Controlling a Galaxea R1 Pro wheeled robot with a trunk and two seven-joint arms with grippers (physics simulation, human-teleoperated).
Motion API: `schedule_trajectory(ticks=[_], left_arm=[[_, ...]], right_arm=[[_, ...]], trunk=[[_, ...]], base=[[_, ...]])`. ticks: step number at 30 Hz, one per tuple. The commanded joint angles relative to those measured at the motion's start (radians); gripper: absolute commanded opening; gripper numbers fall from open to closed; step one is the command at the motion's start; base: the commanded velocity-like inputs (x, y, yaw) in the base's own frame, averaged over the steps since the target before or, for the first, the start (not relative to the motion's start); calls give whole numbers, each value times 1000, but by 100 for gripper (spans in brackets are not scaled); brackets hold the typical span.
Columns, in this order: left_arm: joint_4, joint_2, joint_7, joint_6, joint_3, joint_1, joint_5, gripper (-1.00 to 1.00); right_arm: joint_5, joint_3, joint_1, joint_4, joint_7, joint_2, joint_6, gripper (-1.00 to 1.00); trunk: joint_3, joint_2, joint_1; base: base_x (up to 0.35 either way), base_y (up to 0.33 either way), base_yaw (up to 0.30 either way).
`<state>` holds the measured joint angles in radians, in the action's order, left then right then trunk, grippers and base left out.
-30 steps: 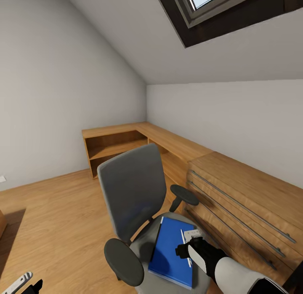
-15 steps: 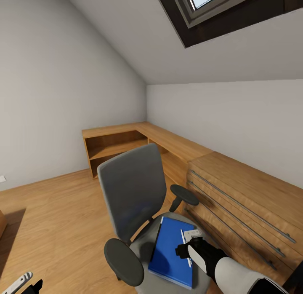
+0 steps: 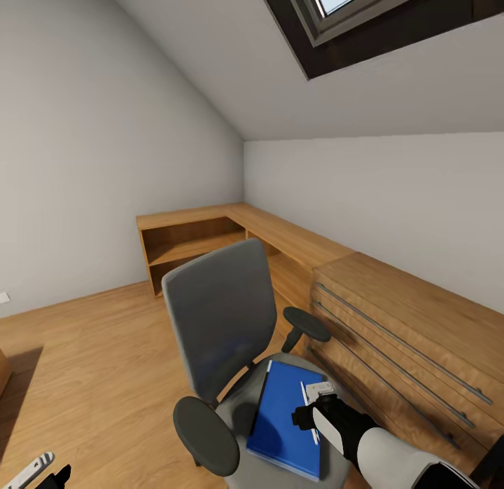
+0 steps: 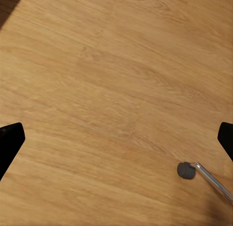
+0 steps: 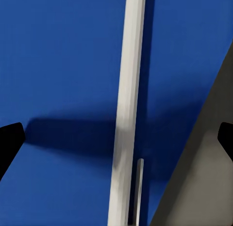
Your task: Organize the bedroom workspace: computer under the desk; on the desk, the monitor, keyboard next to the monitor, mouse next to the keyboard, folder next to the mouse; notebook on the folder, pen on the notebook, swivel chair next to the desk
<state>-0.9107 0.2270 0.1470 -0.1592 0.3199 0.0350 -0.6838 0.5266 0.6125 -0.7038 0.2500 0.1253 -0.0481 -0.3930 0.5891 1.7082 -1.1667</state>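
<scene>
On the swivel chair (image 3: pixel 231 335) seat, the right gripper (image 5: pixel 116 138) hovers with fingers spread over the pen (image 5: pixel 127 109) lying on the blue folder (image 3: pixel 287 415).

Your right tool (image 3: pixel 313 410) hangs directly over the folder (image 3: pixel 288 415), which lies flat on the seat of the swivel chair (image 3: pixel 222 321), and the pen (image 5: pixel 127 114) lies on the folder right beneath that tool, between its fingertips. The chair's back stands ahead and left of the tool; the drawer chest (image 3: pixel 413 328) is close to its right, the shelving unit (image 3: pixel 203 240) far ahead. Your left tool (image 4: pixel 116 138) hangs over the floor (image 4: pixel 107 75), a chair castor (image 4: pixel 185 169) near it.
</scene>
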Motion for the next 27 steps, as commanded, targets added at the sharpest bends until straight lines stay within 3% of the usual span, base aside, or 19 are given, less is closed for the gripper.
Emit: schedule_trajectory(ticks=[1, 17, 18, 27], left_arm=[[-2, 0, 5, -5, 0, 0, -10, 100], [-2, 0, 5, -5, 0, 0, -10, 100], [-2, 0, 5, -5, 1, 0, -10, 100], [-2, 2, 5, -5, 1, 0, -10, 100]], right_arm=[[15, 9, 0, 2, 7, 1, -4, 100], [15, 10, 0, 3, 5, 1, -4, 100], [15, 10, 0, 2, 4, 1, -4, -100], [15, 10, 0, 2, -21, 1, -4, -100]], trunk=[[1, 1, 0], [1, 1, 0], [1, 1, 0], [1, 1, 0]], base=[[0, 0, 0], [0, 0, 0], [0, 0, 0], [0, 0, 0]])
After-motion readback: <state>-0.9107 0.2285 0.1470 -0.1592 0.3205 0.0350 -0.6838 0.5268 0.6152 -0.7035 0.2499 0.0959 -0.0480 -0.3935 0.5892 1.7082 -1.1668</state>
